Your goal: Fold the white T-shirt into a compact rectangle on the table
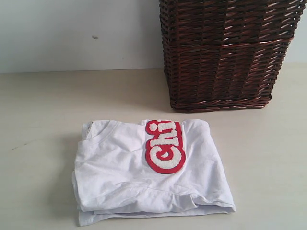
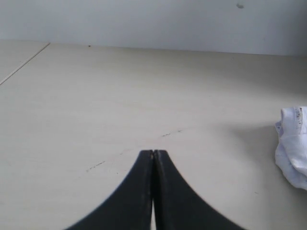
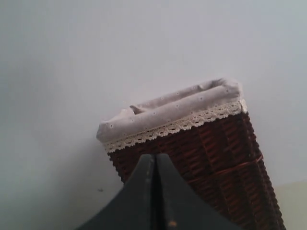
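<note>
Pale table (image 1: pixel 38 120), white T-shirt (image 1: pixel 144 182), lettering (image 1: pixel 164 146) perhaps part-hidden, basket (image 1: pixel 225 52) cropped, left hand (image 2: pixel 153 152), right hand (image 3: pixel 155 155) each pressed together

Left end effector (image 2: pixel 153 152): two matte black fingers (image 2: pixel 129 196), smooth-faced. Each narrows from a broad base along a concave outer edge to a blunt squared tip; thin straight seam between them. Right end effector (image 3: pixel 155 155): same profile, reads dark charcoal, slight sheen. One small tan dot (image 3: pixel 169 223) on one finger near the base, screw or glint – can't tell.
</note>
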You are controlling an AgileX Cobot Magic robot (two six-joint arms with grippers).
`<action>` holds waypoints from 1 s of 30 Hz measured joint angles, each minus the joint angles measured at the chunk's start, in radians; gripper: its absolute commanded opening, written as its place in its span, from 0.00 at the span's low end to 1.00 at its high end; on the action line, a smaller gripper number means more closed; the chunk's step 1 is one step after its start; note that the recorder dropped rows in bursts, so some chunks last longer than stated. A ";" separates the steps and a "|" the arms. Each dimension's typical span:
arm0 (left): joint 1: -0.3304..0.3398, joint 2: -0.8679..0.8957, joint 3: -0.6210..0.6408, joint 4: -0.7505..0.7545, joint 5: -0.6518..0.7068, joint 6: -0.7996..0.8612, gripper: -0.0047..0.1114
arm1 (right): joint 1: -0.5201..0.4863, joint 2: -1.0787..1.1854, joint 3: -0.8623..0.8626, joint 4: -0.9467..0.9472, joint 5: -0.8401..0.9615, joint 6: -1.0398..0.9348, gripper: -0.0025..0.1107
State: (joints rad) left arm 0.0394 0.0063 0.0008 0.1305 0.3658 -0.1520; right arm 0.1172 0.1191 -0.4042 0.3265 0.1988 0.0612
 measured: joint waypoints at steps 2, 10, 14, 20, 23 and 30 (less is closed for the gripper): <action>0.000 0.000 0.000 0.000 0.000 0.000 0.04 | 0.000 0.000 0.004 0.000 0.027 0.000 0.02; 0.000 0.000 0.000 0.000 0.000 0.000 0.04 | 0.000 0.000 0.004 0.000 0.055 0.000 0.02; 0.000 0.000 0.000 0.000 0.000 0.000 0.04 | 0.000 0.000 0.004 0.000 0.058 0.000 0.02; 0.000 0.000 0.000 0.000 0.000 0.000 0.04 | 0.000 0.000 0.004 0.000 0.058 0.000 0.02; 0.000 0.000 0.000 0.000 0.000 0.000 0.04 | 0.000 0.000 0.004 0.000 0.058 0.000 0.02; 0.000 0.000 0.000 0.000 0.000 0.000 0.04 | 0.000 0.000 0.004 -0.011 0.058 -0.008 0.02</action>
State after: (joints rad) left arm 0.0394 0.0063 0.0008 0.1305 0.3658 -0.1520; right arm 0.1172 0.1191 -0.4005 0.3159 0.2571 0.0533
